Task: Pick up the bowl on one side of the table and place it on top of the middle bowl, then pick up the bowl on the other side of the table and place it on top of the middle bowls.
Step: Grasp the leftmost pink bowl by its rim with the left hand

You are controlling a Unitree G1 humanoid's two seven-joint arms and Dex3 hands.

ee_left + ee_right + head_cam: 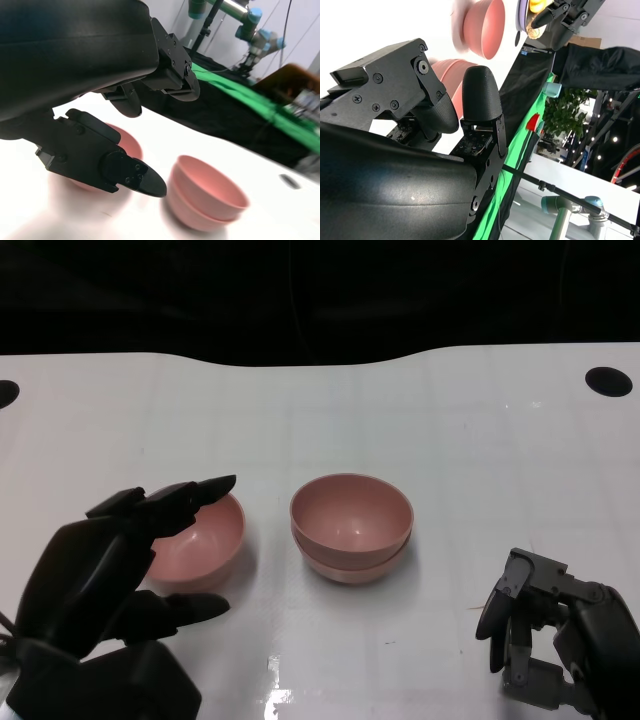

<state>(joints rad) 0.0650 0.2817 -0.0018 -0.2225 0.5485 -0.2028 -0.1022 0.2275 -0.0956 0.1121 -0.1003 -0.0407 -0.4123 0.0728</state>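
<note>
middle stack (351,530): 2 pink bowls nested, centre of the head view, upright on the white table (480,430). Also seen in the left wrist view (207,200), lower right of that frame.
side bowl (205,540): single pink bowl, left of centre in the head view, just beside the stack but not touching it. Upright on the table. Partly hidden behind the left hand in the wrist view (127,145).
left hand (120,560): lower left of the head view, fingers spread apart, upper fingertips over the far rim of the side bowl, thumb below it. Holds nothing; contact with the bowl can't be told.
right hand (550,635): lower right of the head view, well apart from the stack, fingers curled down, nothing in them.
table holes: 1 dark hole (608,381) upper right, 1 at the left edge (6,393).
</note>
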